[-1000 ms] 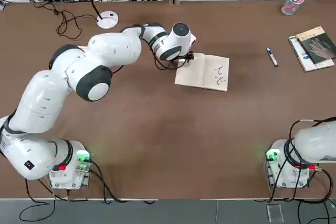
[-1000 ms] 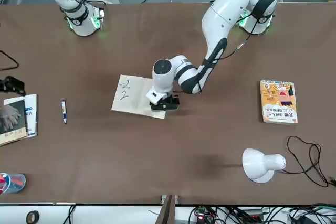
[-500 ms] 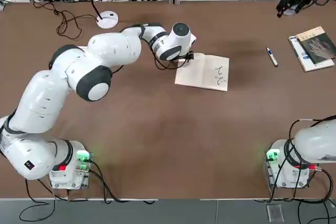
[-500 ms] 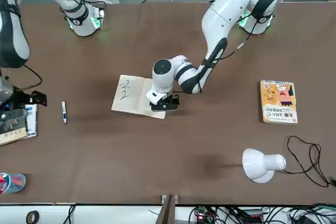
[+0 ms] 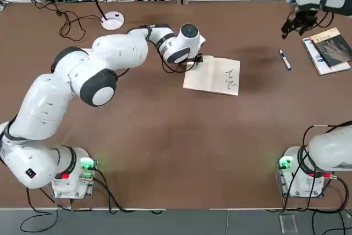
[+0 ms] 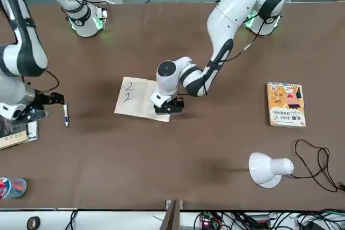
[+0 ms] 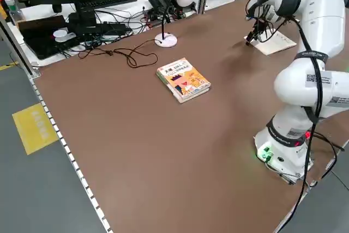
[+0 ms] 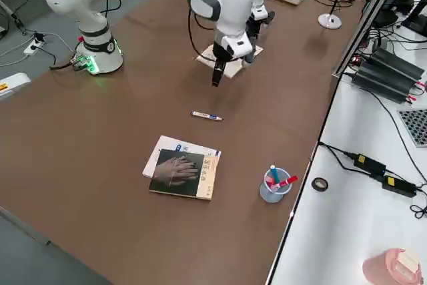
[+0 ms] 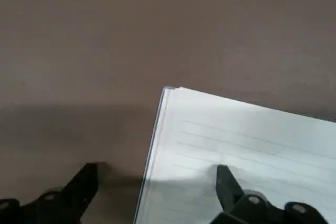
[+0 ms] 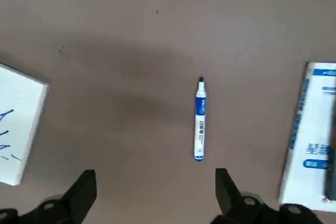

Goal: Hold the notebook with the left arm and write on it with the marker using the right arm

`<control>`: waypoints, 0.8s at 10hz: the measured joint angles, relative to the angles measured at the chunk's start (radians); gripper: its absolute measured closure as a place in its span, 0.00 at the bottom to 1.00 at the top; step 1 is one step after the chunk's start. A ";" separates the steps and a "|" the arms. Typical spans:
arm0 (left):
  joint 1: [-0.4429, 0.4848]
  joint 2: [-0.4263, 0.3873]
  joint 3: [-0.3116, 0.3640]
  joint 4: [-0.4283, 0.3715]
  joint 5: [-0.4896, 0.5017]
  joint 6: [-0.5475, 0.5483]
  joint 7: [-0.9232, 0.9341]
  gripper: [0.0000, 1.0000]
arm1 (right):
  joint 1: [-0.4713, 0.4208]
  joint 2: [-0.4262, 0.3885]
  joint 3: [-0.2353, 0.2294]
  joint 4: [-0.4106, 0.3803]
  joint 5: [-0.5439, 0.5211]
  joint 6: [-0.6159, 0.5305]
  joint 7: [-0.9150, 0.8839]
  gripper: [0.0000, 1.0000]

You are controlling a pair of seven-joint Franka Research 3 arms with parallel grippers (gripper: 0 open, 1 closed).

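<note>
Since the earlier frame, the right arm has swung in over the table from its far right corner, bringing its gripper [image 5: 297, 25] near the marker [image 5: 285, 59]. Right gripper now hangs above the table, fingers apart, nothing between them. Marker lies flat on the table [image 5: 165, 136] between the notebook [image 5: 220, 76] and a white book [image 5: 325, 61]; the book with a hand picture [image 5: 333, 49] lies on top of that one. Notebook is open, blue squiggles on one page.

Left gripper [image 9: 157, 179] is at the notebook's edge away from the marker, fingers apart: one over the page, the other beyond the edge. Can't tell if it touches the paper. Left arm [image 5: 113, 53] matches its earlier pose. Illustrated orange book [image 6: 286, 104] and white lamp [image 6: 268, 169] sit on the left arm's side; pen cup [image 6: 12, 188] is near the table's far edge, right arm's side.
</note>
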 joint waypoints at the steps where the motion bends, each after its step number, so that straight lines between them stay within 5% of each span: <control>1: 0.000 0.000 0.000 0.000 0.000 0.000 0.000 0.00 | -0.005 0.000 0.000 -0.036 0.000 0.046 -0.037 0.00; 8: 0.000 0.000 0.000 0.000 0.000 0.000 0.000 0.00 | -0.085 0.059 0.000 -0.138 0.002 0.256 -0.227 0.00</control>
